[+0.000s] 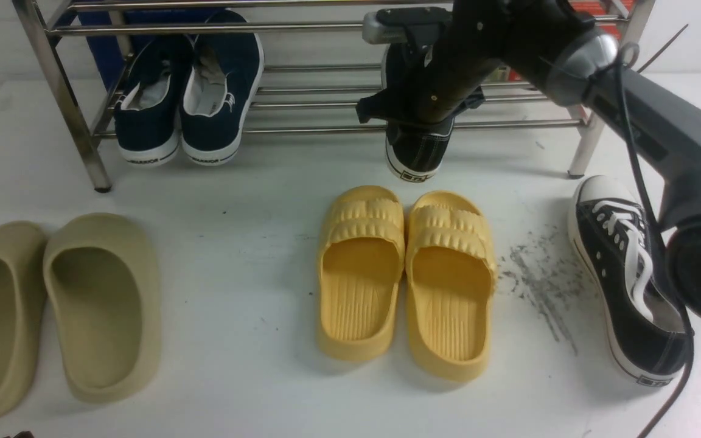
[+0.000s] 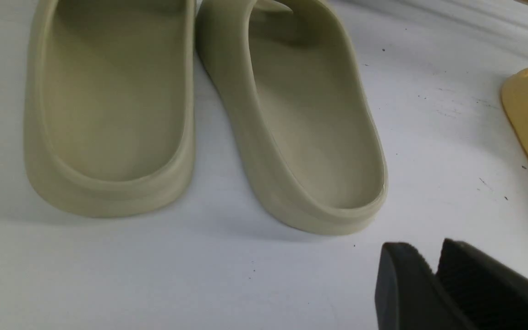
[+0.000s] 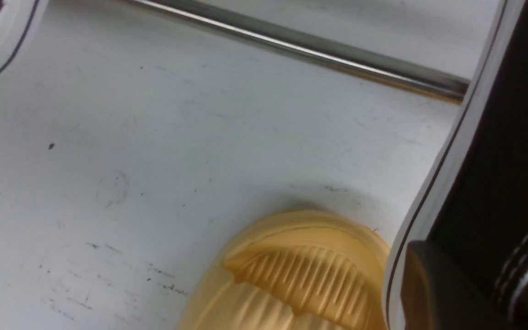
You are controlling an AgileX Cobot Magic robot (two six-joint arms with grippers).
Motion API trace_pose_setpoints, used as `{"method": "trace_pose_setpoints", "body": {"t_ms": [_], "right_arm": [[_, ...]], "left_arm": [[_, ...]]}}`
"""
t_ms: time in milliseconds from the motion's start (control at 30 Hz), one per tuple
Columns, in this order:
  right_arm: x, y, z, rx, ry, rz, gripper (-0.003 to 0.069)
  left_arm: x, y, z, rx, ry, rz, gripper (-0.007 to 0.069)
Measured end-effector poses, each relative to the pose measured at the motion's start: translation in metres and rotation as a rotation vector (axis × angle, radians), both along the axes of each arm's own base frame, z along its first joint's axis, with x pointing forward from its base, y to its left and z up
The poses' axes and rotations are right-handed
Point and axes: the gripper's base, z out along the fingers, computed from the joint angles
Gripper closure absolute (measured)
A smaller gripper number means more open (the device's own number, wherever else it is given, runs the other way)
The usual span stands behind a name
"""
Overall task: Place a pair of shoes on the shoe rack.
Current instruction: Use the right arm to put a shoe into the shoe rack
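Black sneaker [image 1: 416,155] at rack [image 1: 326,129] bars, R end effector [image 1: 421,120] gripping.

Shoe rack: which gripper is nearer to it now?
Right. The right gripper is at the lower bars of the shoe rack, jaws shut on a black sneaker there. The left gripper is off the rack, low over the table by the beige slides.

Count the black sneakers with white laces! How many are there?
2. One black sneaker is held by the right claw at the shoe rack's lower bars. The other sneaker lies on the table, right of the yellow slides. The arm could hide more.
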Motion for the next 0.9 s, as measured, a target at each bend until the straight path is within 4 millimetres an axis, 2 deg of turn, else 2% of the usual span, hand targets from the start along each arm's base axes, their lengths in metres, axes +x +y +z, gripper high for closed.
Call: {"method": "trace_pose_setpoints", "body": {"t_ms": [567,700,900], "right_arm": [[0.009,-0.002,0.004,-0.024,-0.112,-0.017,0.061],[0.012,-0.003,0.006,-0.04,-0.159,-0.023,0.0581],[0.014,-0.004,0.007,-0.057,-0.189,-0.026,0.0471]], "left_arm": [[0.0,0.0,0.0,0.0,0.0,0.0,0.048],[0.0,0.0,0.0,0.0,0.0,0.0,0.0479],[0.0,0.0,0.0,0.0,0.0,0.0,0.0472]]}}
